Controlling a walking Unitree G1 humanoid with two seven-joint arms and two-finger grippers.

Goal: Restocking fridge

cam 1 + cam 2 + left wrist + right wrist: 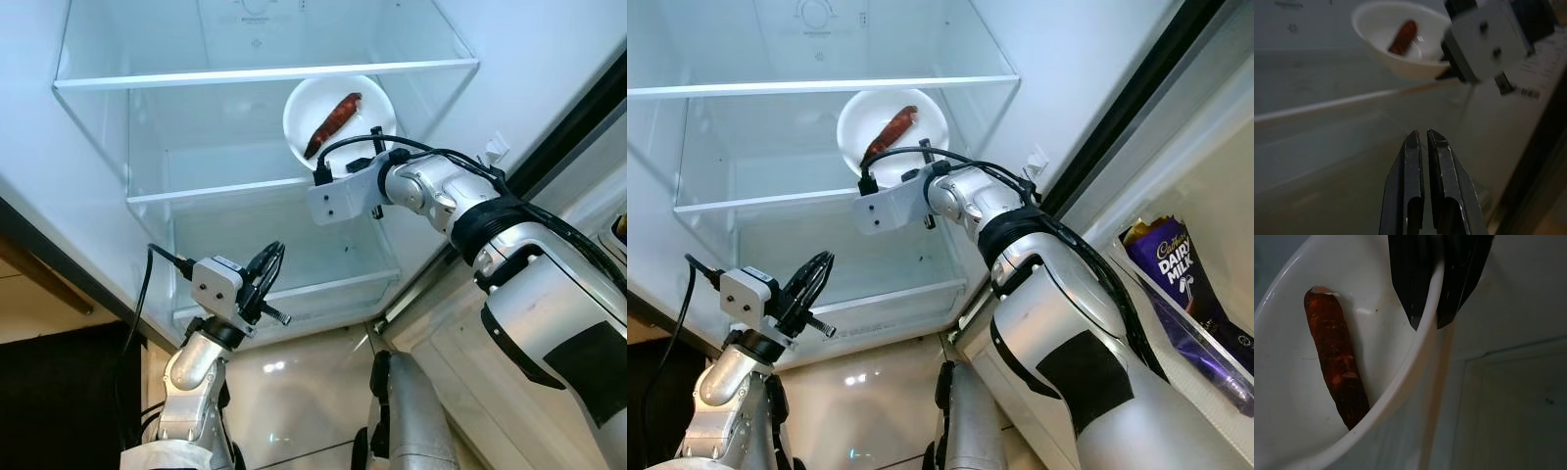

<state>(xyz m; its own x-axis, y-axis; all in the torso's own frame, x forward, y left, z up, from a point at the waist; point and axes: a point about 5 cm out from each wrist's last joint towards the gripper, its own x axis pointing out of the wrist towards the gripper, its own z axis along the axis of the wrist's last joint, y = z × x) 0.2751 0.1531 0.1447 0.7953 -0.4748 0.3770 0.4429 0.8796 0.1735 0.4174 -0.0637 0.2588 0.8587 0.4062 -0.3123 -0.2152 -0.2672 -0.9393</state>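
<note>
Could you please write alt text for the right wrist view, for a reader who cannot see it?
The right gripper pinches the rim of a white bowl, one black finger inside and one outside. A reddish-brown sausage lies inside the bowl, with the pale fridge wall behind.

Fridge interior: two glass shelves, upper [265, 74] and lower [220, 188]; one clear drawer [294, 294] beneath them

White bowls: one [338, 119]

Reddish-brown sausages: one [333, 123], lying in the bowl

Dairy Milk chocolate packs: one [1181, 279], purple, in the door compartment

Robot arms: two, silver

Grippers: two; left gripper [1423, 139], right gripper [1430, 323]

Black fingers: four in all, two to each gripper

Wrist camera housings: two, one on each arm
</note>
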